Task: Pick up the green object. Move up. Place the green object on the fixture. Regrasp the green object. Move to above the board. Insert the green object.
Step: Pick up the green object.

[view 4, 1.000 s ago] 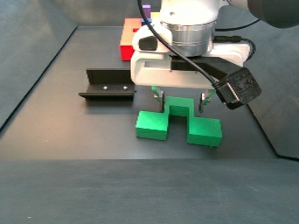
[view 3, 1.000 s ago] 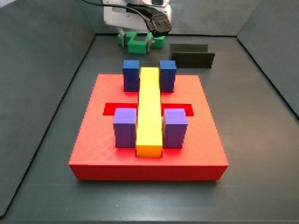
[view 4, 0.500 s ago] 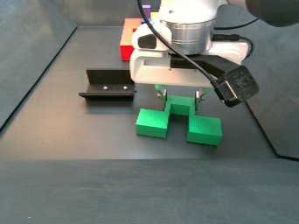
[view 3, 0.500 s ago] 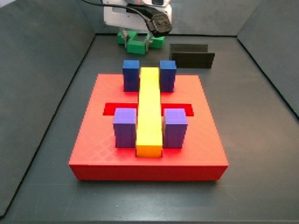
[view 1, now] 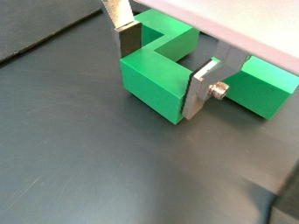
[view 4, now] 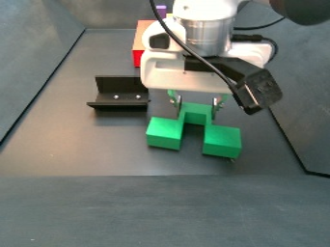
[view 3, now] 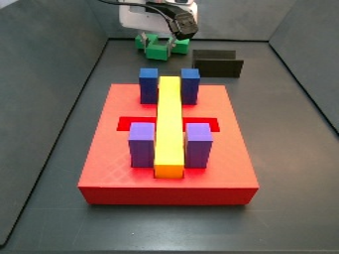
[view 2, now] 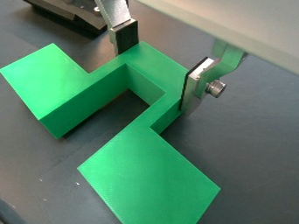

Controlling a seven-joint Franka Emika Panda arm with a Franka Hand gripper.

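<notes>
The tool stands low over the green object on the dark table, its two silver fingers straddling the piece's narrow middle section. In both wrist views the plates sit against or just beside the opposite faces of that bridge; whether they are pressing is hard to tell, and the block appears to rest on the table, so the pick-up looks to be at the closing stage.

The risk from here lies in the grip. The fingers take only a short span of smooth plastic, with two heavier lobes hanging off on either side. If the pads bite off-centre, the piece could swivel between them as it lifts, and arrive at the fixture askew. A light squeeze could let the glossy surface slip out altogether.

The block is bright green, hard-looking plastic with crisp square edges, a stepped shape with a deep rectangular notch. The fixture, at about ten o'clock from the block in a side view, is a dark L-shaped bracket with small holes in its base plate. Well apart, the board is a thick red slab with recessed slots, carrying a long yellow bar flanked by blue blocks and purple blocks. The table is matte dark grey.
</notes>
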